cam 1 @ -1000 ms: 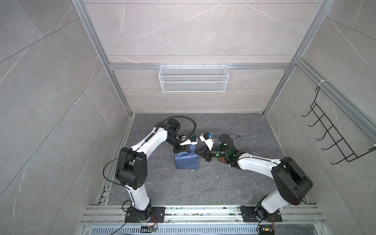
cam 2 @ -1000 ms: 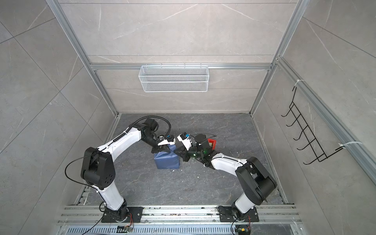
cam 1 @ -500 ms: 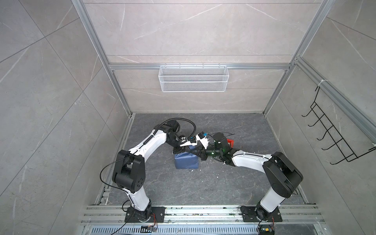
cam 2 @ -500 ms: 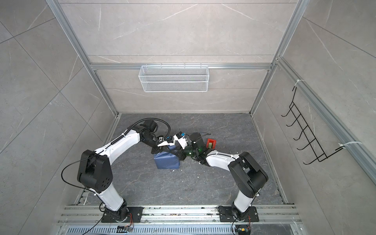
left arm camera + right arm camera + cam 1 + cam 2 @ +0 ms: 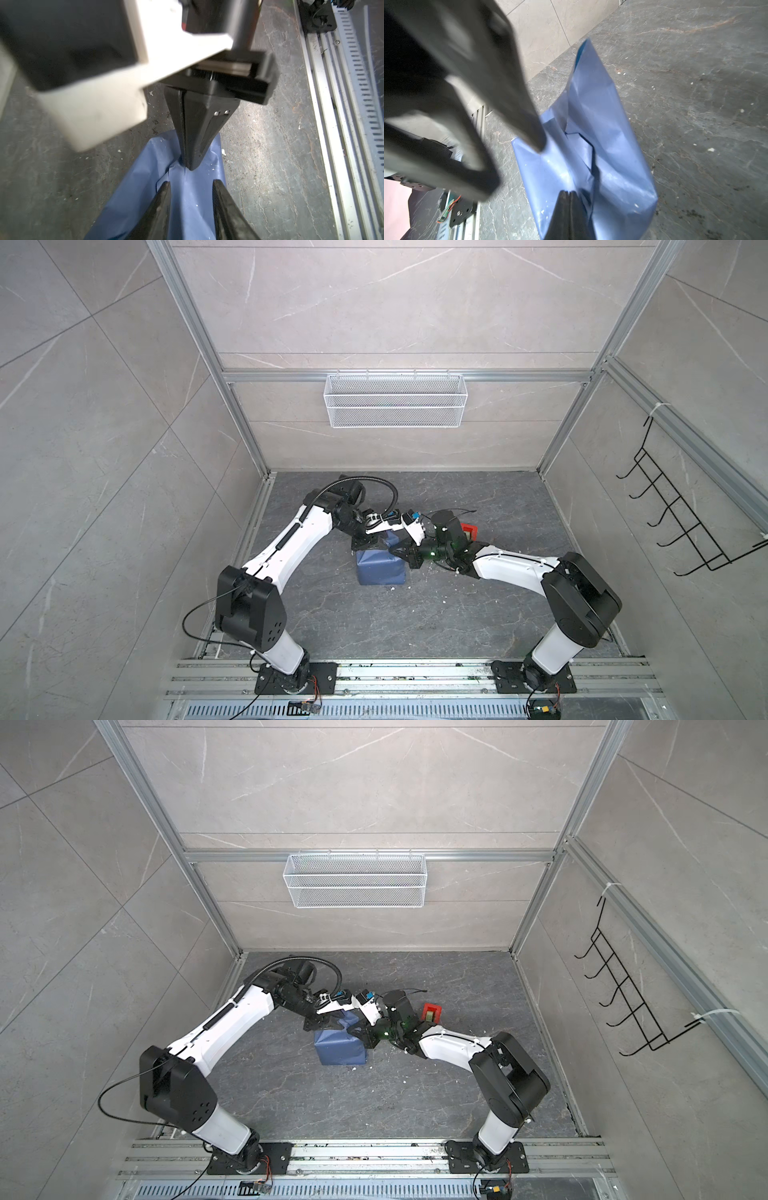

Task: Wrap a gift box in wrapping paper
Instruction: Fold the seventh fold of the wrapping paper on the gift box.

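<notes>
The wrapping paper (image 5: 380, 568) is thin and light and it holds creases. I judge that it will tear or spring open if I pull hard, and that its shiny face is a little slippery. The gift box is hidden inside. I think it gives the parcel a stiff core, so I can press on the top without crushing it. The best place to take hold is a loose flap edge near the seam. On the flat faces my fingers would only slide.

The parcel stands on the grey counter (image 5: 415, 614), a little left of the centre. The red tape dispenser (image 5: 468, 529) is to its right and farther back, apart from it.

My left claw (image 5: 191, 184) is over the far end of the parcel with its fingers apart. Only paper shows between them and they grip nothing. Whether the tips touch the paper I cannot tell. My right claw (image 5: 188, 165) comes in from the right with its fingers together, and its tip rests on the top of the paper, at the seam where two flaps overlap. The two claws are just beside each other.
</notes>
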`<state>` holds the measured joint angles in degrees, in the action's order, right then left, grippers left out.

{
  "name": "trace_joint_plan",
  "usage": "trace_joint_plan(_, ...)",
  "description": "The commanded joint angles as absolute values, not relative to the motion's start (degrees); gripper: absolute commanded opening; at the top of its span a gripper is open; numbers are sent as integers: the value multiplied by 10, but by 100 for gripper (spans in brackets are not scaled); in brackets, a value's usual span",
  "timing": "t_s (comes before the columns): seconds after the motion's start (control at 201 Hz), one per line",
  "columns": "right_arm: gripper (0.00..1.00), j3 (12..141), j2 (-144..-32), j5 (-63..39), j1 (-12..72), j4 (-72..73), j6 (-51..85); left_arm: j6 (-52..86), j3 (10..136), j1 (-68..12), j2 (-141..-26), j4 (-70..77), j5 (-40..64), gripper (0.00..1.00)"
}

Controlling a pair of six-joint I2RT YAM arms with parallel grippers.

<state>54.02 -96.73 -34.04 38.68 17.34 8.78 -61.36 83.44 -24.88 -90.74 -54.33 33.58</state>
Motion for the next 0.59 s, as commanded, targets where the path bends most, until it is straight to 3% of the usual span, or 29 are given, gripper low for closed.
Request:
trace_joint_plan(0.0, 0, 528, -992, -316, 394, 78, 79, -555, 863, -250, -853, -613, 366, 37)
trace_joint_plan(0.095, 0, 527, -992, -315, 394, 82, 74, -513, 828, -229, -831, -606, 402, 29)
trace_joint_plan(0.224, 0, 527, -987, -318, 395, 91, 83, -434, 761, -180, -815, -532, 442, 3)
trace_joint_plan(0.588, 0, 523, -983, -335, 394, 115, 77, -337, 650, -150, -854, -384, 465, 0)
